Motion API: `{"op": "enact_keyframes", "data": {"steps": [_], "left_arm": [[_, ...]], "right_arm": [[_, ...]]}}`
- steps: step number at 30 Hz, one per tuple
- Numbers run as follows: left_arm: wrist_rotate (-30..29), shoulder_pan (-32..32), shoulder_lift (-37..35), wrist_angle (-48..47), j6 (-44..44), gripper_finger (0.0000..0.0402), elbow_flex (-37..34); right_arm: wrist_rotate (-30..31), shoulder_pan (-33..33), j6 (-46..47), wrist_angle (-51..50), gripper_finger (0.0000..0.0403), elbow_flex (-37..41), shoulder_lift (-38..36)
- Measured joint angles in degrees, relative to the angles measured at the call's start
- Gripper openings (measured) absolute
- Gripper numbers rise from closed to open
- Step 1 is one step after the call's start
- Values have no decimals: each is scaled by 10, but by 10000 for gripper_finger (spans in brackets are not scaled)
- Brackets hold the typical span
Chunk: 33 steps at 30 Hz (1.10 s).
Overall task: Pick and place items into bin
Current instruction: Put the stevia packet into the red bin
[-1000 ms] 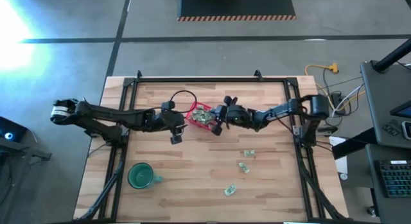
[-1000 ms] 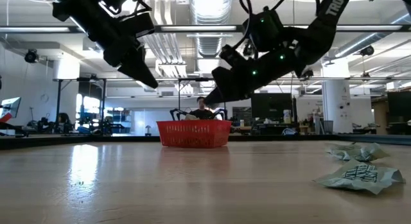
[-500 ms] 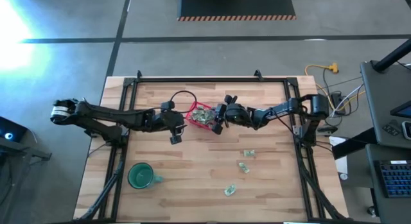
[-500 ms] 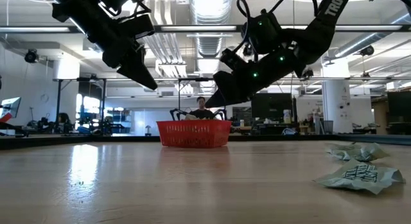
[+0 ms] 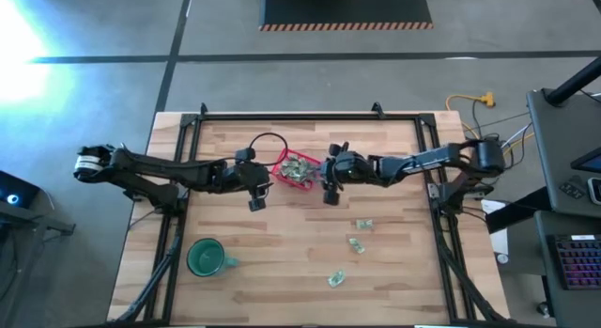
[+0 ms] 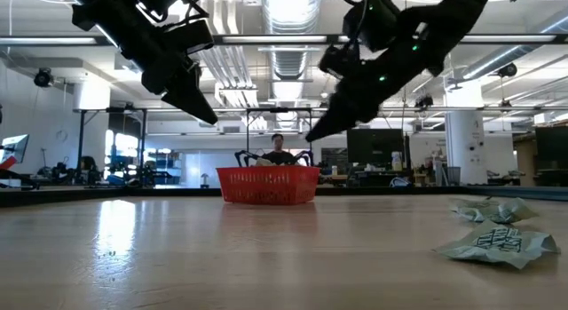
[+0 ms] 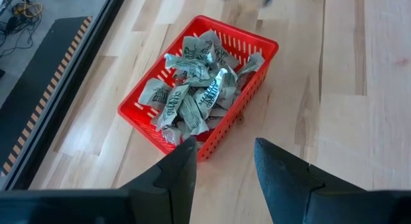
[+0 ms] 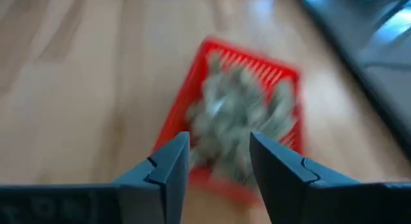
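The red basket [image 5: 294, 171] sits mid-table toward the far edge, heaped with crinkled green-and-white wrapped pieces [image 7: 192, 89]; you cannot count the heap, since the pieces overlap. Three more pieces lie loose on the near right of the table: one [image 5: 363, 224], a second [image 5: 356, 243] just nearer, a third [image 5: 335, 279] nearest of all. One green mug [image 5: 206, 257] stands at the near left, well apart from everything. The right gripper [image 5: 330, 189] hangs just right of the basket, fingers apart with nothing between them. The left gripper [image 5: 258, 198] hangs just left of the basket, fingers likewise apart and empty. Watch the heap: it stands at or above the rim, so another piece dropped on top could likely slide off onto the table. The basket looks light, so a finger clipping its mesh wall could shove or tip it. The thin wrappers lie flat on the wood, so your fingers may skate over one rather than pinch it.
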<state>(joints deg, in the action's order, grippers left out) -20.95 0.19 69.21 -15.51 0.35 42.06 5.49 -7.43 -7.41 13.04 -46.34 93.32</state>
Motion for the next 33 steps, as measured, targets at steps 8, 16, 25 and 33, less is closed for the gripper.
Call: {"op": "enact_keyframes", "data": {"steps": [8,16,25,33], "left_arm": [[0,0,0,1,0,141,0],[0,0,0,19,1,141,0],[0,0,0,17,1,141,0],[0,0,0,16,1,141,-1]], "right_arm": [[-115,33,73,-241,139,6,-91],[-131,101,118,-327,131,17,-108],[-129,129,196,-394,122,25,-107],[-128,143,247,-401,121,62,-106]]}}
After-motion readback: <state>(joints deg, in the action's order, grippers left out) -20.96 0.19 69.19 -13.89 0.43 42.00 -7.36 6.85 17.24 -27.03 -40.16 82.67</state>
